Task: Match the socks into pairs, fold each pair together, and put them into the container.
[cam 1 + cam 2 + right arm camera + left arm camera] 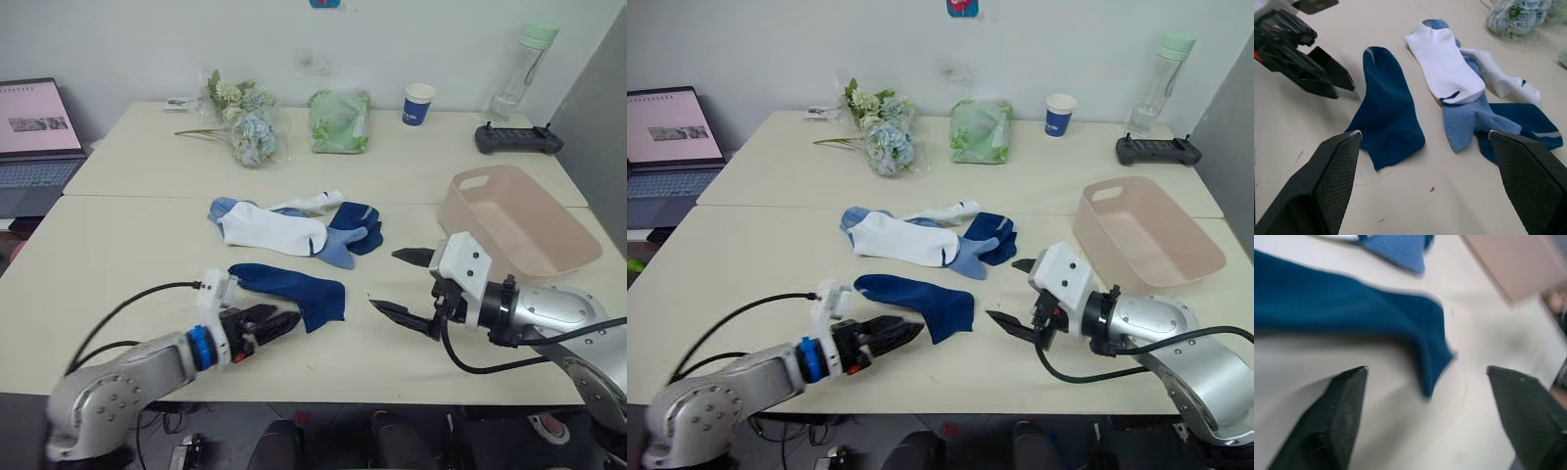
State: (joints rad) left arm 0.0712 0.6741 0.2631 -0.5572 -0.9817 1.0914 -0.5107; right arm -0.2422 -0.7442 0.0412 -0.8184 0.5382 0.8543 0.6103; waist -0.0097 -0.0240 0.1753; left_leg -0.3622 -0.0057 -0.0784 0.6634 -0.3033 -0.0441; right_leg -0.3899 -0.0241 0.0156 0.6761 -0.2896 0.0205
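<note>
Navy sock lies flat between my left gripper and right gripper, both jaws apart. I might pinch only table, or bunch it.

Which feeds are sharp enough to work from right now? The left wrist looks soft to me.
Left wrist view: blurred; the navy sock and both fingers have smeared edges. Right wrist view: crisp; the sock pile and the left hand read clearly. Left eye view: sharp, even light, soft shadows, no glare on the table.
</note>
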